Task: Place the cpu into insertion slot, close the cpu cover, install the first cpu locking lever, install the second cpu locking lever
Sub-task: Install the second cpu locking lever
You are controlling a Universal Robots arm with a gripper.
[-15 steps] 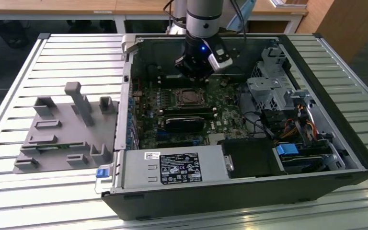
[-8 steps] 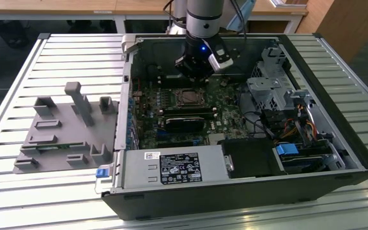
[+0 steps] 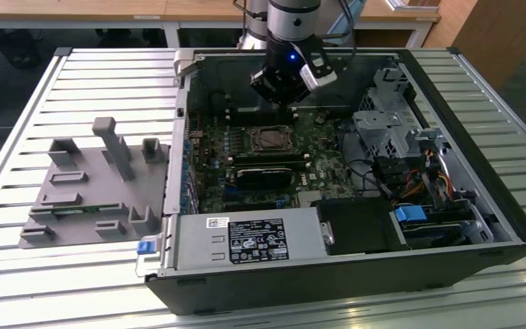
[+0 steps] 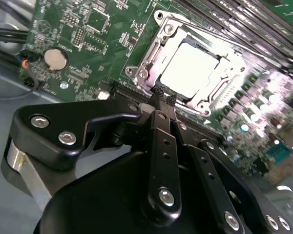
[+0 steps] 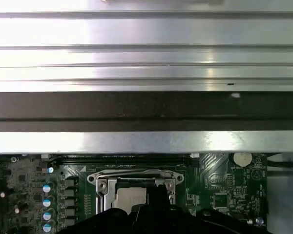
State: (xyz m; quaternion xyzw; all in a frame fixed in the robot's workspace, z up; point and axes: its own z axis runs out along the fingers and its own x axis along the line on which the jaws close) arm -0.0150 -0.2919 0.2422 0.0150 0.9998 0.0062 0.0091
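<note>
The exterior view looks down at an angle from high above the open computer case (image 3: 355, 171) on the slatted table (image 3: 80, 82), from some distance. Both wrist views ride close above the green motherboard (image 4: 78, 44) and share the cpu cover (image 4: 156, 53) (image 5: 136, 176), each from a different side.

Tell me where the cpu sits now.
The cpu lies in the socket on the green motherboard, framed by the cpu cover, just beyond the gripper in the second wrist view.
</note>
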